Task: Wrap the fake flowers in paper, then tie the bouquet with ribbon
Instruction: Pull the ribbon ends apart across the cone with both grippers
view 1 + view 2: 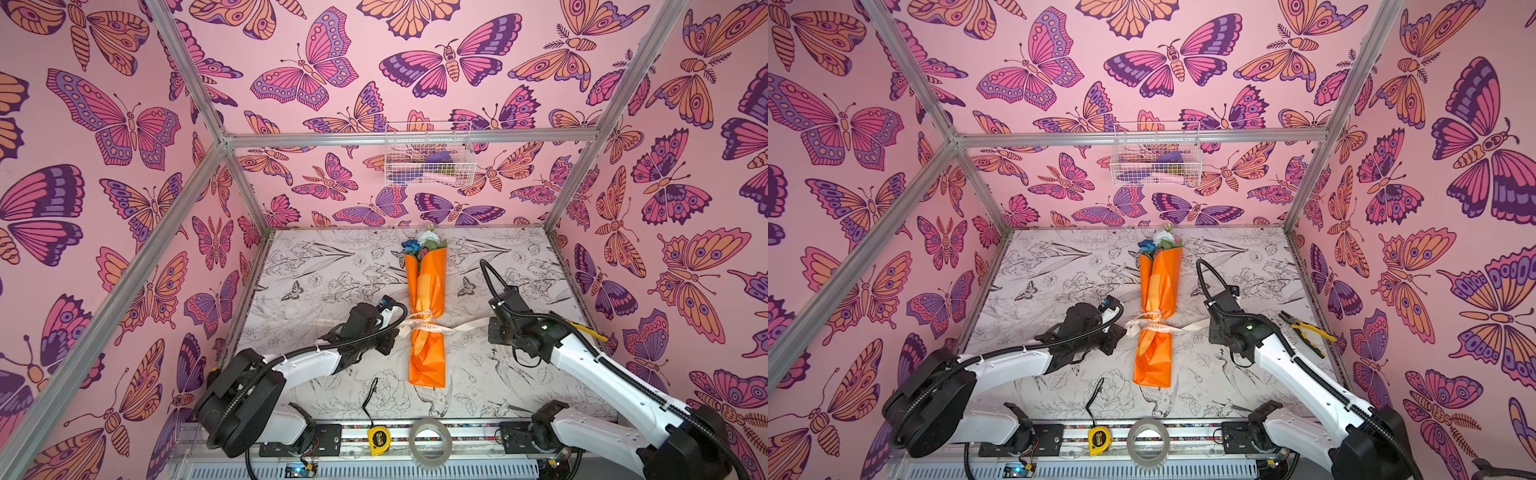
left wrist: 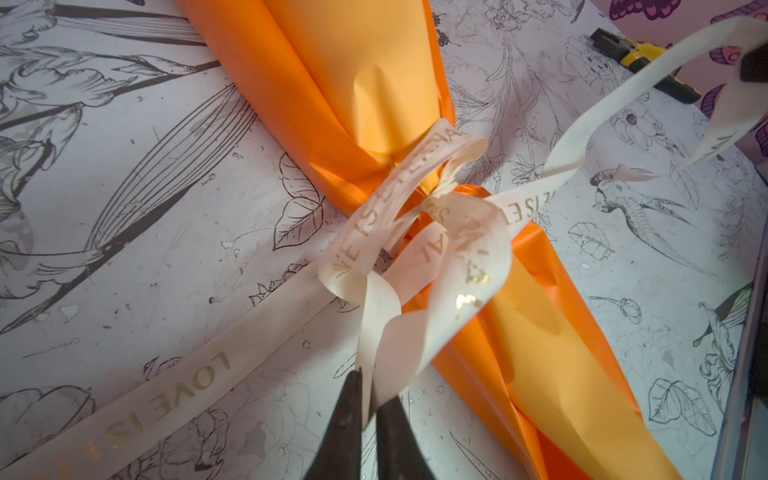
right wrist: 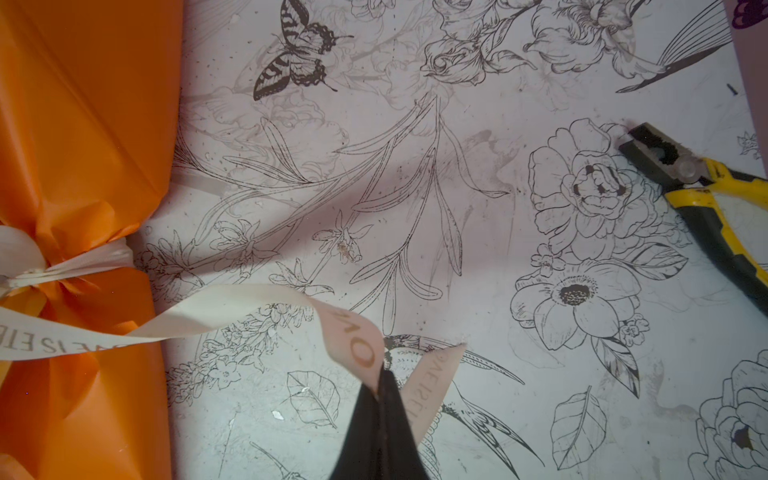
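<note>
The bouquet of fake flowers lies along the middle of the table. It is wrapped in orange paper, with blue and white blooms at the far end. A cream printed ribbon is knotted round its waist. My left gripper sits just left of the knot. Its jaws stand a narrow slit apart with a ribbon loop pinched between them. My right gripper is to the right of the bouquet, shut on the ribbon's free tail, which hangs slack.
Yellow-handled pliers lie near the right wall. A yellow tape measure, a roll of clear tape and a black cable sit at the front edge. A wire basket hangs on the back wall.
</note>
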### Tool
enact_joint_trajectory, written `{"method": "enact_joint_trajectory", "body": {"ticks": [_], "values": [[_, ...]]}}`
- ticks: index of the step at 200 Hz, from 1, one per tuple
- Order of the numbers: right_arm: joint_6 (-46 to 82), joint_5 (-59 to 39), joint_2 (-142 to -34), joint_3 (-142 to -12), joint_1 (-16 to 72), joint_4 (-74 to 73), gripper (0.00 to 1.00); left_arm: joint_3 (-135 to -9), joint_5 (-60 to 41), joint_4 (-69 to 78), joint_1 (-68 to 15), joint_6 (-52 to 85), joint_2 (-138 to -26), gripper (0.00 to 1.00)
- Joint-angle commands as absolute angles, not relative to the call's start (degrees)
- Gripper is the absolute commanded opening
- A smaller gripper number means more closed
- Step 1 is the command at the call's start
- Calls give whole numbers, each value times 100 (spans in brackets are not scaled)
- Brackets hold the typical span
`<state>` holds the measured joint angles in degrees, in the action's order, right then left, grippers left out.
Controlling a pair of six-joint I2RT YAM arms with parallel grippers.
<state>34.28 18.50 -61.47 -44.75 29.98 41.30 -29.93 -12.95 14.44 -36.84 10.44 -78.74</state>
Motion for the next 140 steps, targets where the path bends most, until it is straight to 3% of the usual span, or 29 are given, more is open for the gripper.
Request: {"method": "enact_joint_trajectory", "body": {"ticks": [1,42,69,81,140], "values": [[3548,1760,-6213,-4430,2959,4018,0,-2729,-1216,1299,-3746,1379,-7583,18],[3559,1756,-6268,-4460,2958,3958,0,-2554,-1093,1169,-3757,1502,-7354,37],[3568,1723,-6290,-4460,2953,3939,0,-2852,-1135,1178,-3809,1333,-6912,72],[3577,1679,-6288,-4456,2954,3917,0,-3083,-1212,1144,-3834,1030,-6847,81],[3570,1551,-6327,-4526,2953,3911,0,-4676,-1580,73,-3924,160,-7869,85]]}}
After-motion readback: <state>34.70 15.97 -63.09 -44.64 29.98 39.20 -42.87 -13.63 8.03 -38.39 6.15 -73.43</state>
